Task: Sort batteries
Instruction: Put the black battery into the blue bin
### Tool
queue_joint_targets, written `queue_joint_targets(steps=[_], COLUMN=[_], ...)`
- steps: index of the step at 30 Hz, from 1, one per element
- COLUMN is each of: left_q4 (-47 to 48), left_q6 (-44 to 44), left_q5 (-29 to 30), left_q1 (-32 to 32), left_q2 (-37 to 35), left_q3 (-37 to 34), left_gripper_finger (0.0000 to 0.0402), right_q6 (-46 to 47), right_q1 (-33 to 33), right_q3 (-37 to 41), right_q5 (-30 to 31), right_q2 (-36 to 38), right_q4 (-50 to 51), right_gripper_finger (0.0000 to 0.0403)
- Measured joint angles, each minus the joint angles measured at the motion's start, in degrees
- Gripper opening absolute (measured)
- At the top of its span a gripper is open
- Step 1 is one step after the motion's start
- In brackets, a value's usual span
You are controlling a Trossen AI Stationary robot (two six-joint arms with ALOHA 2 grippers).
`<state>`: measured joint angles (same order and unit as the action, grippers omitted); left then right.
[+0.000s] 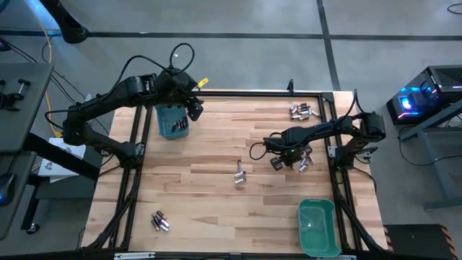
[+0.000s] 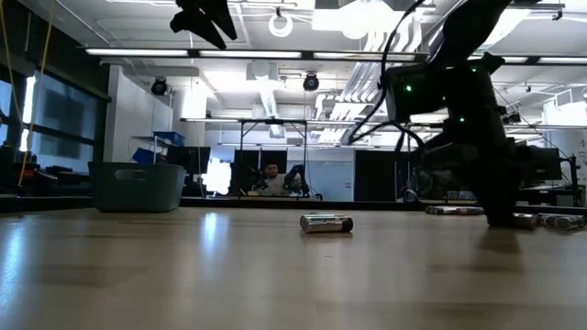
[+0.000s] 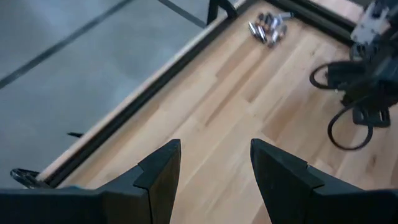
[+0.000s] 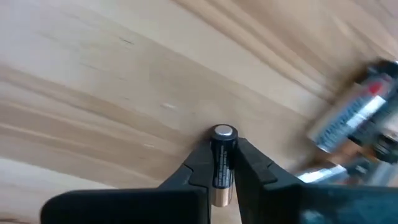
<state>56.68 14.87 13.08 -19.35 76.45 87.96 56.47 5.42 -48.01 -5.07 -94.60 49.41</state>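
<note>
My left claw (image 1: 193, 108) is hovering high over the far-left part of the bench (image 1: 209, 188), its 2 fingers (image 3: 160, 174) partly open with nothing between them. Directly beside it, on its outer side, the dark teal bin (image 1: 172, 121) is standing on the wood. Well below that claw, at the bench's near-left edge, a small cluster of batteries (image 1: 160, 221) is lying loose. Between my 2 claws, around the middle of the bench, a few more cells (image 1: 240, 175) are lying together; from the low view, 1 of them (image 2: 326, 223) is resting on its side.

My right claw (image 1: 276, 162) is sitting low at the bench's right side, pinching 1 dark battery (image 4: 222, 163) between its fingertips, the silvery cap pointing toward the wrist. Just beside this claw, more loose batteries (image 1: 304, 160) are lying scattered on the wood. Farther off, by the far-right corner, another pile (image 1: 304, 110) is lying. Nearer the front edge, the light teal bin (image 1: 317, 227) is sitting well apart from my right claw.
</note>
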Motion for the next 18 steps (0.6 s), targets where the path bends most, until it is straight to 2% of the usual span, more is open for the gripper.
queue_joint_targets(steps=[4,8,12,15,18], left_q4=[1.2,-1.6,-10.9,-21.6,-35.1], left_q6=[-1.0,-3.4,-4.5,-4.0,-1.1], left_q5=[-0.7,-2.1,-9.9,-17.4,-25.5], left_q1=[0.5,1.1,1.2,1.2,1.8], left_q2=[-0.9,-2.0,-4.4,-5.7,-6.1], left_q3=[0.0,-0.6,-7.0,-13.9,-20.0], left_gripper_finger=[0.0188,0.0188,0.0188,0.0188,0.0188], right_q6=[0.0,0.1,-2.0,-8.4,-16.4], right_q1=[-1.4,-2.2,-2.6,-2.6,-2.6], right_q3=[-1.5,-4.3,-6.4,-7.7,-8.6], right_q5=[0.7,3.6,10.7,14.5,15.4], right_q2=[1.1,6.0,11.7,16.1,19.0], right_q4=[-7.1,-18.7,-32.8,-45.8,-58.3], right_gripper_finger=[0.0025,0.0019,0.0019,0.0019,0.0019])
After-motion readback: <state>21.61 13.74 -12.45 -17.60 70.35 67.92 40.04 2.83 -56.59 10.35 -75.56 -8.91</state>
